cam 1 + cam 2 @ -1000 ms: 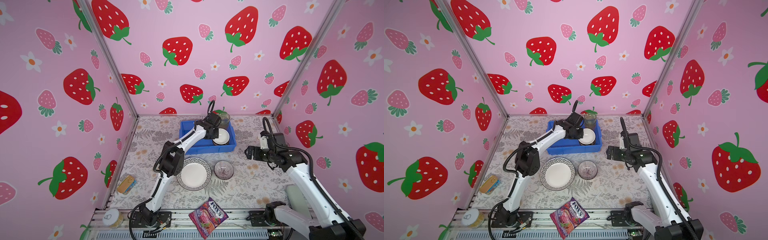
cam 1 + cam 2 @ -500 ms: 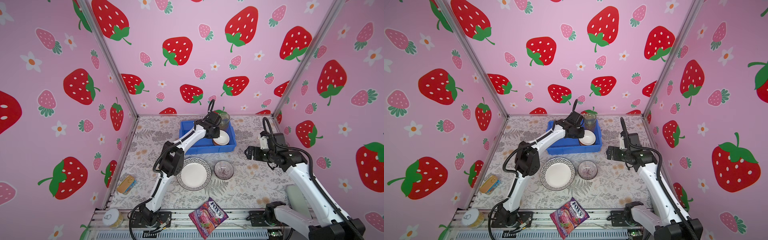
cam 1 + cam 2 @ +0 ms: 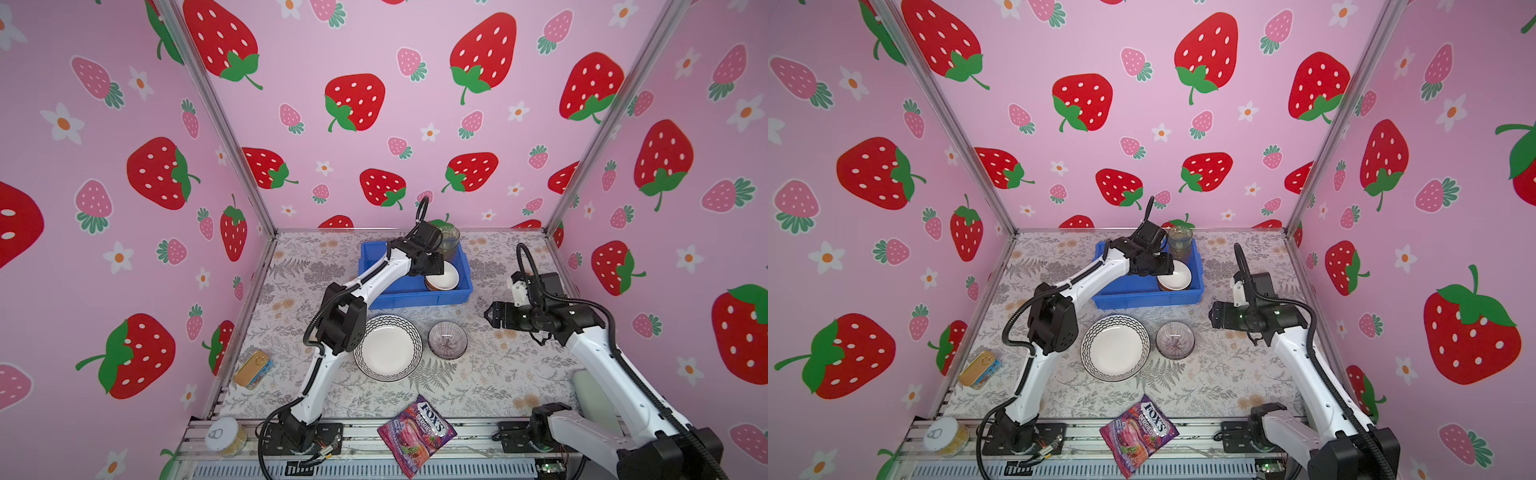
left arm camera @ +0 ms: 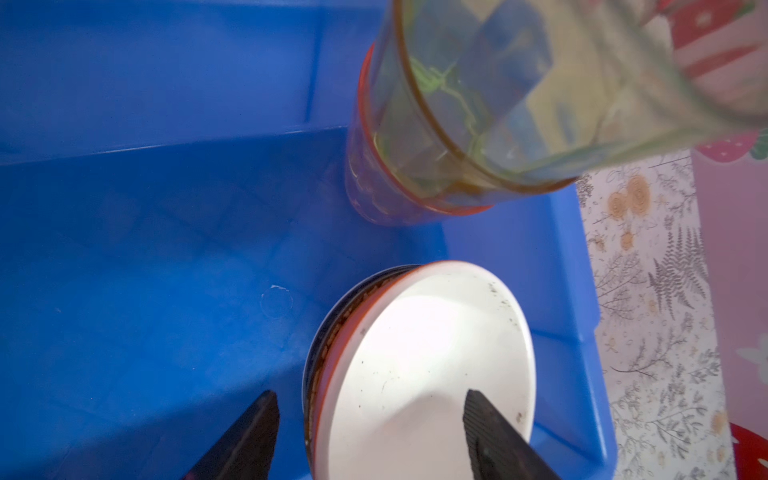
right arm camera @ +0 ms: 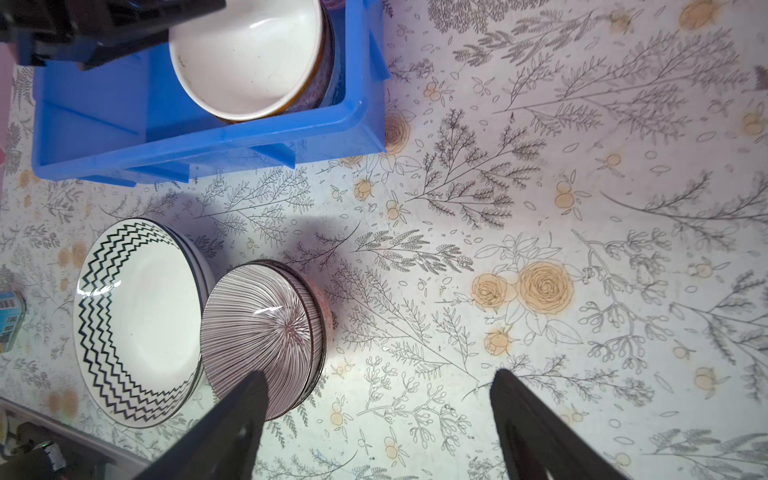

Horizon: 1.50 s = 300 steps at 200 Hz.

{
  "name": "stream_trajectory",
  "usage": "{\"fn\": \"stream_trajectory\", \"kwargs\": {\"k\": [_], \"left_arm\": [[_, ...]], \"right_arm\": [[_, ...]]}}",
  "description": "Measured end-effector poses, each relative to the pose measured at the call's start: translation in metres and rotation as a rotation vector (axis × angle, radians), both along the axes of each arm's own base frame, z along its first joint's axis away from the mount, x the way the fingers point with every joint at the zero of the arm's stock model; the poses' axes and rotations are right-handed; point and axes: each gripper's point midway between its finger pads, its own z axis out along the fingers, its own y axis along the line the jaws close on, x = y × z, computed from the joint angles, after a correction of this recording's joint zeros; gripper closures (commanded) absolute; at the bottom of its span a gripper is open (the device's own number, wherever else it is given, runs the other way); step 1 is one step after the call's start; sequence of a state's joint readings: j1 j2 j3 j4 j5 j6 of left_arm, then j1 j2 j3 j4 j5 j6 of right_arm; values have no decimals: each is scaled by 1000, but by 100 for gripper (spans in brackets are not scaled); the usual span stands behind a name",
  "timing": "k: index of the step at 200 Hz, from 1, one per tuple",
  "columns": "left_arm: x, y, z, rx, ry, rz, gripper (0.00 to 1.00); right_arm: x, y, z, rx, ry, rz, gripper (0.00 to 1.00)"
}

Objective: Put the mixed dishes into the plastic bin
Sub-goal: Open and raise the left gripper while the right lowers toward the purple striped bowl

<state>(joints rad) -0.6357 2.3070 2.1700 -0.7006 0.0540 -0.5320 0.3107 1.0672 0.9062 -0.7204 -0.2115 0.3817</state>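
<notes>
The blue plastic bin (image 3: 415, 300) (image 3: 1142, 300) stands at the back of the table. Inside it a white bowl (image 3: 444, 277) (image 4: 428, 357) (image 5: 249, 58) rests on a darker patterned bowl, beside stacked tinted glasses (image 3: 450, 241) (image 4: 457, 124). My left gripper (image 3: 434, 266) (image 4: 370, 399) is open, its fingers astride the white bowl's rim without gripping it. On the table in front of the bin lie a zigzag-rimmed plate (image 3: 388, 347) (image 5: 137, 320) and a purple striped bowl (image 3: 447, 340) (image 5: 257, 332). My right gripper (image 3: 490, 316) (image 5: 380, 376) hovers open and empty just right of the striped bowl.
A purple FOX'S candy bag (image 3: 417, 432) lies at the front edge. A flat tin (image 3: 253, 368) sits at the front left, and a white-lidded jar (image 3: 224, 434) stands on the front rail. Pink walls close in three sides.
My left gripper has opened and let go of the white bowl, which now sits in the bin. The right arm has moved a little lower.
</notes>
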Motion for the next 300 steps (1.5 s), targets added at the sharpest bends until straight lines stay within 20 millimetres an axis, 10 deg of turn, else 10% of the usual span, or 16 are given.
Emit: {"fn": "stream_trajectory", "kwargs": {"k": [74,191,300], "left_arm": [[-36,31,86,-49,-94,12,3],[-113,119,79,36,-55,104,0],[-125,132,58,54,-14,134,0]], "right_arm": [[-20,49,-36,-16,73,104,21],[-19,74,-72,-88,120,119,57],[-18,77,-88,-100,146,127,77]]}}
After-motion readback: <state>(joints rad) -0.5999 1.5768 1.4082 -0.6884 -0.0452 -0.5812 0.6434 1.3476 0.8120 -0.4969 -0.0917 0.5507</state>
